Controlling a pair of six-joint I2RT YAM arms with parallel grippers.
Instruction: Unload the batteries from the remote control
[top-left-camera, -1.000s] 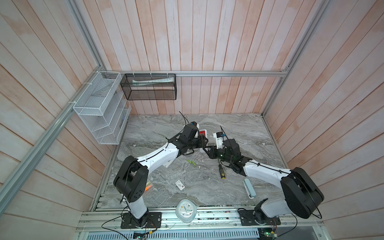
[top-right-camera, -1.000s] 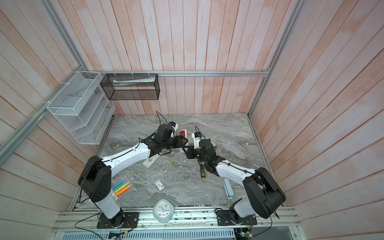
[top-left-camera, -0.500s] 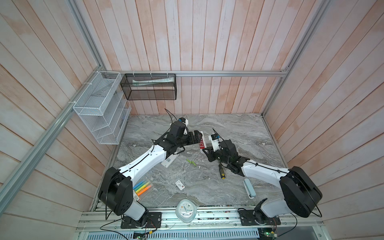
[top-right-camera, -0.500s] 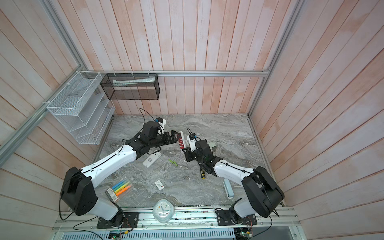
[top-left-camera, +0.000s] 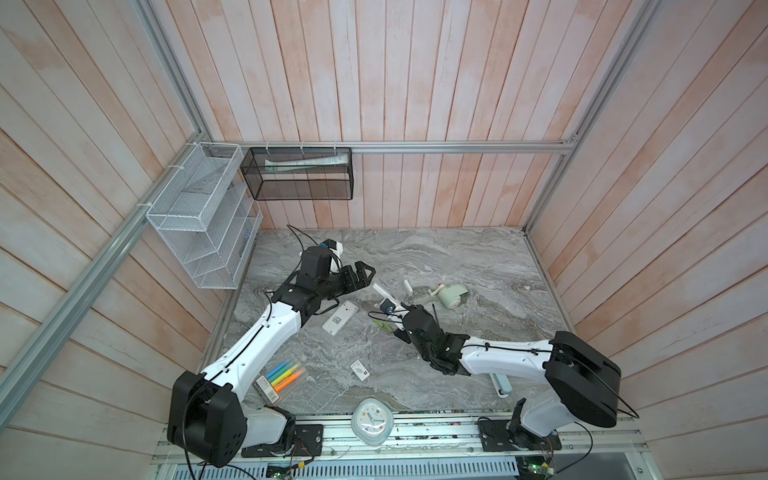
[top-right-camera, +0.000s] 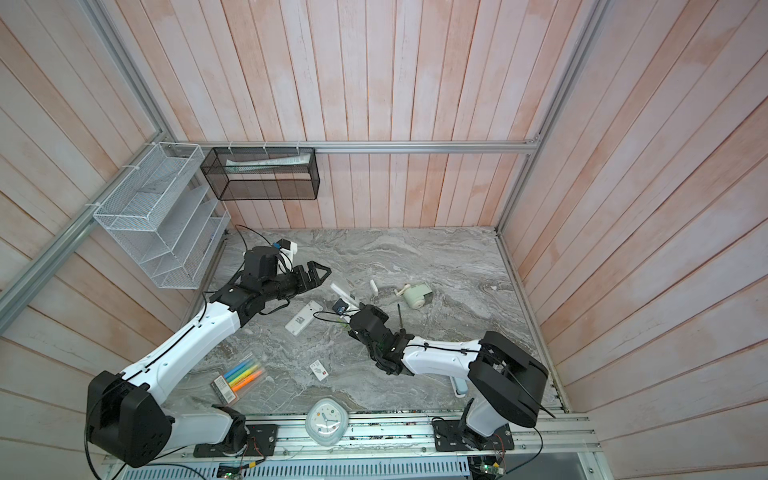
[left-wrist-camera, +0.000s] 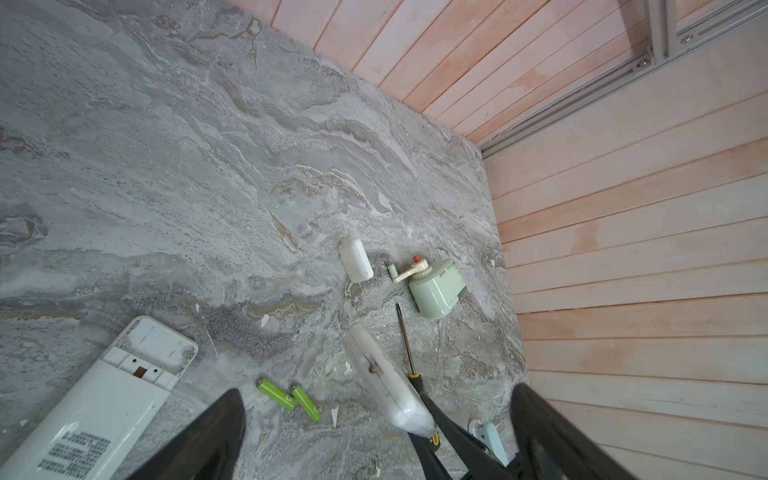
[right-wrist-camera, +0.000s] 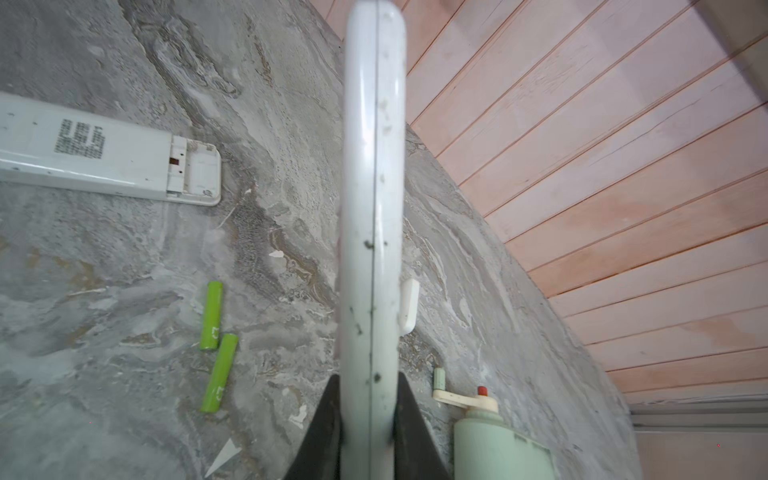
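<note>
Batteries (right-wrist-camera: 212, 316), two green, lie loose on the tabletop (right-wrist-camera: 104, 257). Right gripper (right-wrist-camera: 368, 380) clamps white remote (right-wrist-camera: 374, 166) edge-on. Left gripper (left-wrist-camera: 376, 392) spread wide.

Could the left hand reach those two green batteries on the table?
Probably yes: the left hand is open and empty; the green batteries lie uncovered, though the right hand holds a remote nearby.

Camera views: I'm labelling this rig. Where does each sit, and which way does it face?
Top views: high over the front edge, looking down at the table; both whole arms show.
Left wrist: on its arm, facing down past the open left gripper.
Right wrist: on its arm, looking along the held remote in the shut right gripper.
Shared: both wrist views show the green batteries and the lying remote.
</note>
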